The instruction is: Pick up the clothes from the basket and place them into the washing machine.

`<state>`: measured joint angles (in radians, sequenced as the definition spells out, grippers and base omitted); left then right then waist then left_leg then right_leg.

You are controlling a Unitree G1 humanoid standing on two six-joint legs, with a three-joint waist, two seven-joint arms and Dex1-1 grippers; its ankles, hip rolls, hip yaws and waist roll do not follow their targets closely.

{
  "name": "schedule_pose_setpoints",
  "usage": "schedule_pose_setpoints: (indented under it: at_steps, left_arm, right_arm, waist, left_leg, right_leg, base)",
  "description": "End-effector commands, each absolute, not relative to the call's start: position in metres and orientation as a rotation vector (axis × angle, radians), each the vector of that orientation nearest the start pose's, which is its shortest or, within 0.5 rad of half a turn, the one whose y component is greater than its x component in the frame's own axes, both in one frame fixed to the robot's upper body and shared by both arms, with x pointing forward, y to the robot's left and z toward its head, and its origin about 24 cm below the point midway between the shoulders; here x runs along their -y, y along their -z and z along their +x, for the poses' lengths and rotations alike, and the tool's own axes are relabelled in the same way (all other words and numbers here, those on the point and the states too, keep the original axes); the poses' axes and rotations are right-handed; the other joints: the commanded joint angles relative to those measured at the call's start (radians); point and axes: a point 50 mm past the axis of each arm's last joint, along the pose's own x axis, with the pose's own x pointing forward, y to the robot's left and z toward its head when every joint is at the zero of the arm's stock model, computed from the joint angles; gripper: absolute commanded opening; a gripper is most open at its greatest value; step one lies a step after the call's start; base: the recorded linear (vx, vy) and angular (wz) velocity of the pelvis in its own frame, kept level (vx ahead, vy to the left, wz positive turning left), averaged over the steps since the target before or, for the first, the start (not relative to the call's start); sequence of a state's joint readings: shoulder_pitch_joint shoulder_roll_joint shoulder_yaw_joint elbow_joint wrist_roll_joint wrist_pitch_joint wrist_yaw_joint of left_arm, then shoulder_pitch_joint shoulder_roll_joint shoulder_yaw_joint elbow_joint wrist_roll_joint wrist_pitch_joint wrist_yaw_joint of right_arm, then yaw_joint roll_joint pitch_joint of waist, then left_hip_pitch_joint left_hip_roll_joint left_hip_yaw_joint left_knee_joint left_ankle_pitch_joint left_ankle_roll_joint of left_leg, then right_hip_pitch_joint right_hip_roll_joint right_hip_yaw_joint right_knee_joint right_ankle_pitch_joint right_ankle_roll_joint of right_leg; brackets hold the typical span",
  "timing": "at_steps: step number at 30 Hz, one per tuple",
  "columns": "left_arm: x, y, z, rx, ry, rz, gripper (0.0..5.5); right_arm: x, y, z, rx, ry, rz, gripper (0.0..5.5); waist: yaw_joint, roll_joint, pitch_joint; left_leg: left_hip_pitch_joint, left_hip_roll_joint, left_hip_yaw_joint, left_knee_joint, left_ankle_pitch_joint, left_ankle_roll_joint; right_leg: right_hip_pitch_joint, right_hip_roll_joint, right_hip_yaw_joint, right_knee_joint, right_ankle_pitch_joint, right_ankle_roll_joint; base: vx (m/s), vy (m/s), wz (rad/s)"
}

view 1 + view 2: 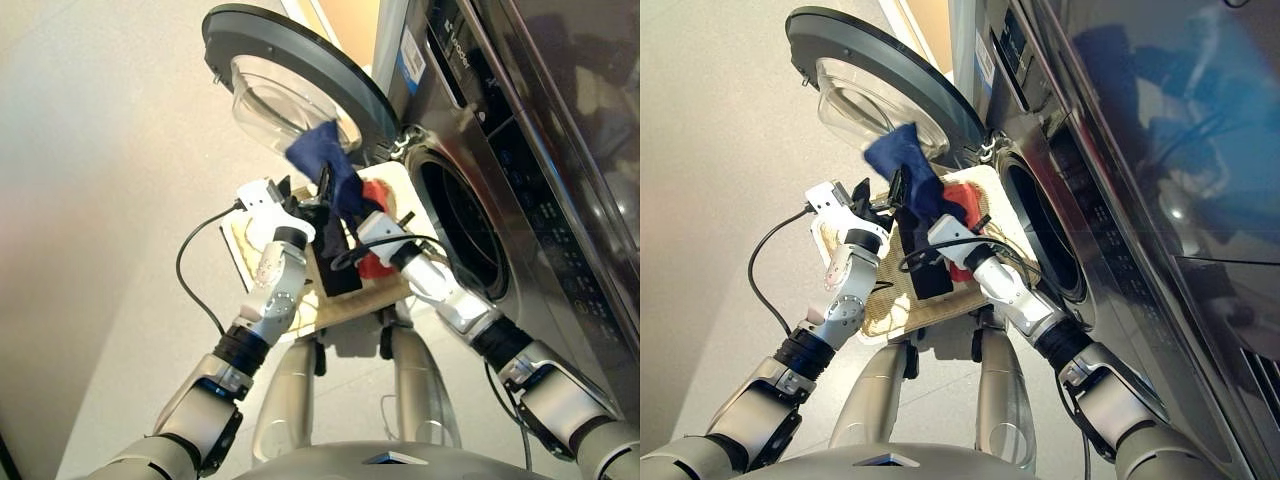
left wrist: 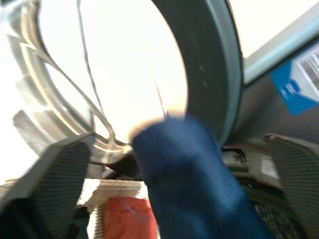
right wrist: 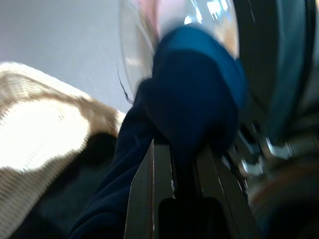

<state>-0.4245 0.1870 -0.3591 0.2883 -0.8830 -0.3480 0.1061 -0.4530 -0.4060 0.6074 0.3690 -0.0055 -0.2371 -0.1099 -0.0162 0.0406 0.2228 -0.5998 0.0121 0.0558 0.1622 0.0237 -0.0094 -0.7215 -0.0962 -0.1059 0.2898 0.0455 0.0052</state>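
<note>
My right gripper point(image 3: 179, 149) is shut on the navy blue cloth point(image 1: 325, 162) and holds it up above the basket point(image 1: 243, 238), in front of the open door point(image 1: 300, 60). The left gripper point(image 1: 314, 196) stands open just beside it, its fingers point(image 2: 55, 179) spread wide on either side of the hanging navy cloth point(image 2: 189, 184). A black cloth point(image 1: 338, 268) and a coral red cloth point(image 1: 378, 192) lie in the cream woven basket below. The washing machine point(image 1: 560, 150) stands at the right, its drum opening point(image 1: 465, 235) dark and uncovered.
The round door with its clear glass bowl point(image 1: 275, 100) swings out to the left of the drum, right behind the raised cloth. A black cable point(image 1: 185, 270) loops out from my left wrist over the pale floor.
</note>
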Motion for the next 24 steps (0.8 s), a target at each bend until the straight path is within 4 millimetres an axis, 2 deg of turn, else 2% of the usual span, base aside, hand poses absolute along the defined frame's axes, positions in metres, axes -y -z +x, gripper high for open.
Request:
schedule_pose_setpoints:
  at_steps: [1, 6, 9, 12, 17, 19, 24]
  left_arm:
    - [-0.139, -0.099, 0.319, 0.287, 0.032, -0.642, 5.5]
    - [-0.171, -0.072, 0.322, 0.203, -0.17, -0.576, 5.5]
    - [-0.185, -0.057, 0.319, 0.157, -0.249, -0.559, 5.5]
    - [-0.189, -0.043, 0.316, 0.106, -0.285, -0.531, 5.5]
    - [-0.193, -0.025, 0.309, 0.04, -0.331, -0.488, 5.5]
    - [-0.194, -0.019, 0.306, 0.017, -0.347, -0.474, 5.5]
    - [-0.195, -0.02, 0.306, 0.023, -0.359, -0.468, 5.5]
  right_arm:
    - [0.084, -0.063, 0.299, 0.263, -0.463, -0.441, 0.0]
    - [0.102, -0.027, 0.298, 0.061, -0.304, -0.211, 0.0]
    - [0.114, -0.02, 0.299, 0.017, -0.207, -0.115, 0.0]
    - [0.126, -0.022, 0.301, 0.026, -0.114, -0.074, 0.0]
    - [0.149, -0.03, 0.308, 0.071, 0.062, -0.113, 0.0]
    - [0.161, -0.037, 0.312, 0.111, 0.144, -0.206, 0.0]
    - [0.178, -0.05, 0.328, 0.143, 0.266, -0.394, 0.0]
  waist:
    - [-0.003, -0.009, -0.066]
    - [-0.004, -0.009, -0.058]
    - [-0.006, -0.005, -0.049]
    - [-0.009, -0.002, -0.037]
    - [-0.013, 0.004, -0.027]
    - [-0.011, 0.009, -0.022]
    - [0.003, 0.016, -0.013]
  left_leg:
    - [-0.069, -0.019, -0.015, 0.085, -0.072, 0.027]
    - [-0.076, -0.013, -0.008, 0.094, -0.07, 0.023]
    - [-0.081, -0.013, -0.007, 0.091, -0.066, 0.021]
    - [-0.086, -0.014, -0.007, 0.094, -0.065, 0.022]
    - [-0.105, -0.016, -0.006, 0.105, -0.066, 0.025]
    - [-0.11, -0.018, -0.006, 0.101, -0.065, 0.026]
    - [-0.127, -0.023, -0.011, 0.092, -0.06, 0.027]
  right_leg:
    - [0.061, 0.019, 0.033, -0.102, 0.031, 0.049]
    - [0.053, 0.017, 0.035, -0.097, 0.033, 0.047]
    - [0.045, 0.016, 0.035, -0.093, 0.032, 0.046]
    - [0.039, 0.015, 0.038, -0.088, 0.033, 0.047]
    - [0.022, 0.013, 0.037, -0.079, 0.034, 0.047]
    - [0.013, 0.012, 0.039, -0.079, 0.035, 0.049]
    - [-0.006, 0.009, 0.037, -0.076, 0.033, 0.05]
  base:
    - [0.0, 0.0, 0.0]
    - [0.0, 0.0, 0.0]
    - [0.0, 0.0, 0.0]
    - [0.0, 0.0, 0.0]
    - [0.0, 0.0, 0.0]
    - [0.0, 0.0, 0.0]
    - [0.0, 0.0, 0.0]
